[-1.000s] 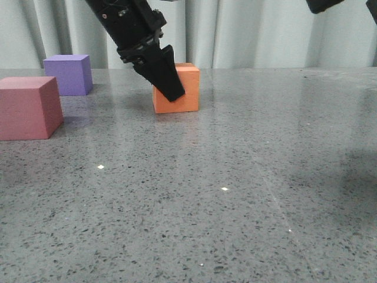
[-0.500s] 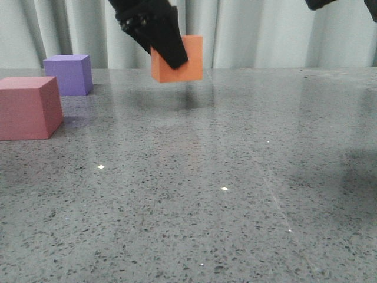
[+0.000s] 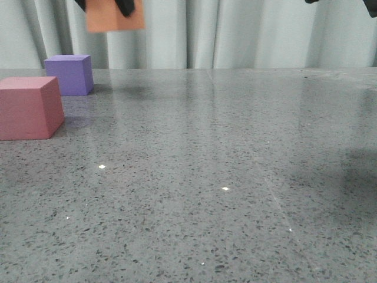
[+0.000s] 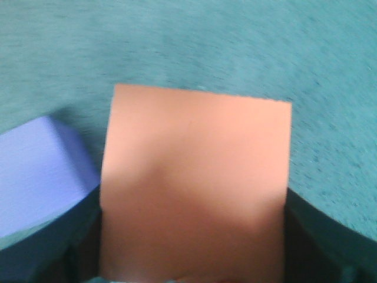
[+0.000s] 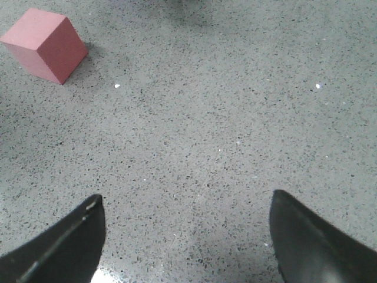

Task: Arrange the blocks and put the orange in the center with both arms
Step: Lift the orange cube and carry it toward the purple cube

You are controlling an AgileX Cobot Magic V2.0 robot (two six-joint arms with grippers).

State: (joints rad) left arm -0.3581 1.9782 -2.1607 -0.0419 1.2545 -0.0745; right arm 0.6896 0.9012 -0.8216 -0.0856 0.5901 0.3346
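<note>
1. The pinkish-red cube (image 3: 29, 108) is sitting at the far left of the grey table (image 3: 235, 177), nearest the camera; nothing is touching it, and it also shows far off in the right wrist view (image 5: 44, 44).
2. The purple cube (image 3: 69, 74) is resting just behind it and a little to the right, near the curtain (image 3: 247, 32); the two are lying close but apart, and not yet in any tidy row that I can judge.
3. The orange cube (image 3: 115, 15) is hanging high in the air, right of the purple cube and clear of the table, partly cut off by the frame's upper edge.
4. The left gripper (image 4: 194, 236) is pinching the orange cube (image 4: 194, 188) between its dark fingers (image 4: 318, 236), with the purple cube (image 4: 41, 171) lying below and to one side.
5. The right gripper (image 5: 185, 236) is hovering over bare table with its fingers spread wide, carrying nothing.
6. By my judgement the task is sitting at an early stage: the orange is picked up but not placed, the centre spot between the other two is not yet made, and the right arm is probably going to be needed to shift one of them.
</note>
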